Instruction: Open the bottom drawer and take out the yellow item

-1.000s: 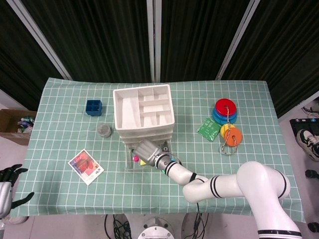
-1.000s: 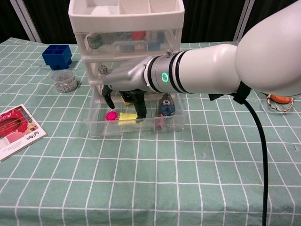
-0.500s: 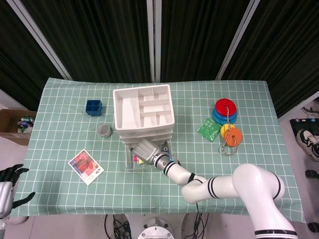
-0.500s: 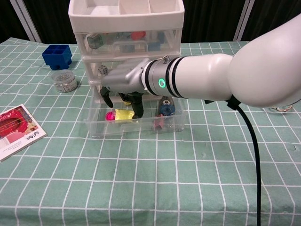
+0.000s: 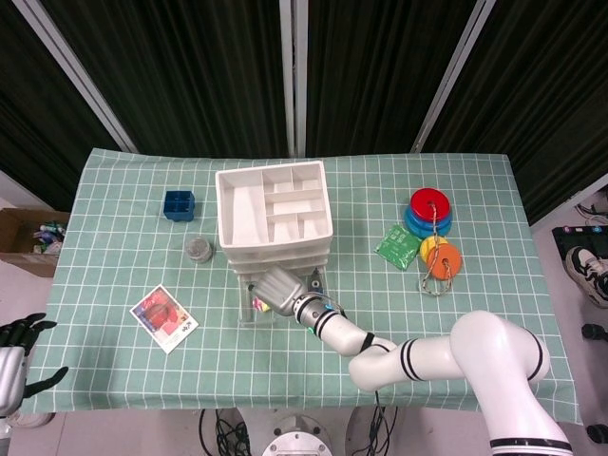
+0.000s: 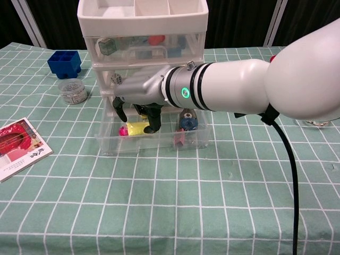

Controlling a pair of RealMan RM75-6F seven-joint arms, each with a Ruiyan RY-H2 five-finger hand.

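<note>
At frame centre, my right hand (image 6: 139,101) reaches into the open bottom drawer (image 6: 151,142), fingers pinching the yellow item (image 6: 136,127).

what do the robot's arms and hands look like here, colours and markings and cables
The right arm is glossy white with black rings near the wrist, a lit green ring there, and a black cable hanging below. The right hand has a silver-grey shell with black fingers. The left hand is silver-grey with black fingers too.

Yellow item (image 6: 136,128) half behind the right hand's (image 6: 139,95) fingers (image 6: 154,121); grasp unclear.
</note>
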